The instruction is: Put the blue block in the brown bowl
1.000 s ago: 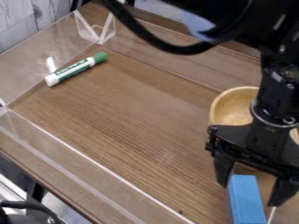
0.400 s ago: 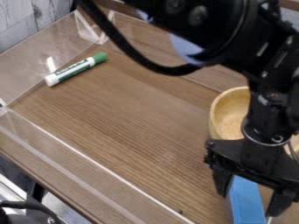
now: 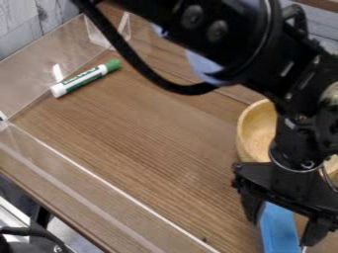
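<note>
— So, starting from the left, what do we have?

— We have the green-and-white marker (image 3: 86, 77) lying at the far left of the wooden surface (image 3: 145, 138), well apart from everything else. It sits exactly where it was a second ago, so we can ignore it

— And moving right?

— Bare wood until we reach the gripper (image 3: 282, 214) near the right edge. A second ago we saw it higher, with more of the blue block (image 3: 276, 230) showing below it. Now it has sunk a little, and the arm behind it has swung across more of the view. The fingers stand wide apart, one on each side of the block's upper end, and they hold nothing yet

— Is it touching the block?

— We cannot tell. The block lies flat on the surface at the bottom right, partly cut off by the picture's edge, and it does not look to have shifted

— And the brown bowl (image 3: 259, 126)?

— Just behind the gripper, at the right edge, half hidden by the arm. It looks empty in the part we can see

— So where does that leave the task?

— We judge we are at the end of the approach. The drop has put the fingers astride the block, so closing them looks like the next thing needed; lifting and the short carry back to the bowl are all still ahead of us
</note>
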